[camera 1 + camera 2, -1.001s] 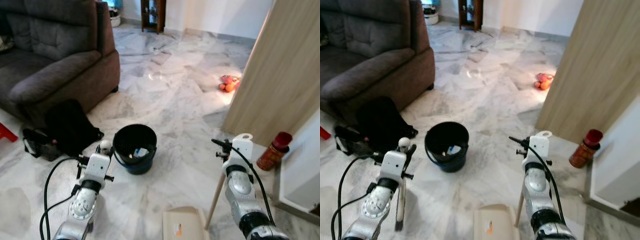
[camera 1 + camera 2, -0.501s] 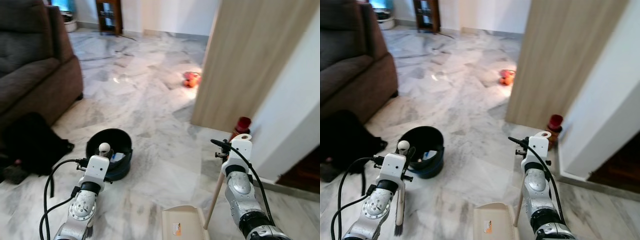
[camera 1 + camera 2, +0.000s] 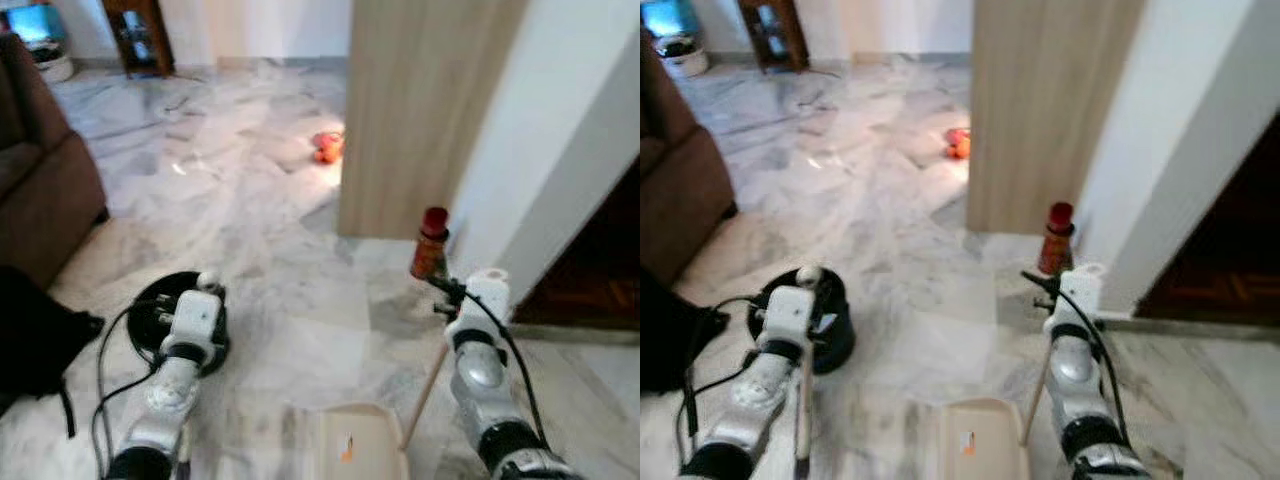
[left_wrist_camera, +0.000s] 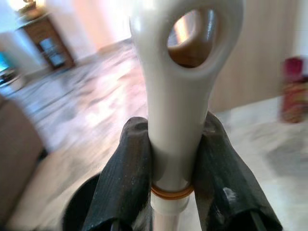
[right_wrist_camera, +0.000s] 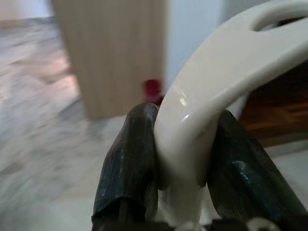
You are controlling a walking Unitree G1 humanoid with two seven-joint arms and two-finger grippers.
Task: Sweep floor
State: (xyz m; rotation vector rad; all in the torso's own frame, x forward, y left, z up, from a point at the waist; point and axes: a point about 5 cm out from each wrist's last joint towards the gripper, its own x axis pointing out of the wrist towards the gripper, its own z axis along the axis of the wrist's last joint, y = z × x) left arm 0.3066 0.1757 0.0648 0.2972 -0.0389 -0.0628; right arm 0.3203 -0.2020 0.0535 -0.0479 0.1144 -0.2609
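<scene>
The left tool (image 4: 171,159) is clamped on the cream handle of the broom (image 4: 179,96), its two black fingers (image 4: 126,178) pressed against either side of the shaft just below the hanging loop, with an orange ring visible where the handle meets the shaft. In the head views this arm sits at about 8 o'clock, and the broom's stick runs down from the tool toward the floor (image 3: 300,290) at the lower edge, where the bristle end is only faintly visible.

The right tool (image 5: 180,159) grips the curved cream handle of the dustpan (image 3: 362,445), fingers (image 5: 127,163) closed on both sides of it. From that handle, at about 4 o'clock in the head views, a thin pale wooden pole (image 3: 428,385) slants down to the dustpan's cream tray, which lies on the floor at 6 o'clock between the two arms.

A black bucket (image 3: 830,320) stands on the marble floor just behind the left tool, partly hidden by it. A red bottle (image 3: 431,243) stands upright at about 2 o'clock, near the foot of a white wall (image 3: 540,130) and beside a light wooden panel (image 3: 420,100). Farther off, at 12 o'clock, a small orange-red object (image 3: 326,147) lies on the floor in a patch of light; its kind cannot be told. A dark sofa (image 3: 35,190) edges in at 10 o'clock, with a black bag (image 3: 30,330) on the floor at 9 o'clock. The head views are somewhat blurred.
</scene>
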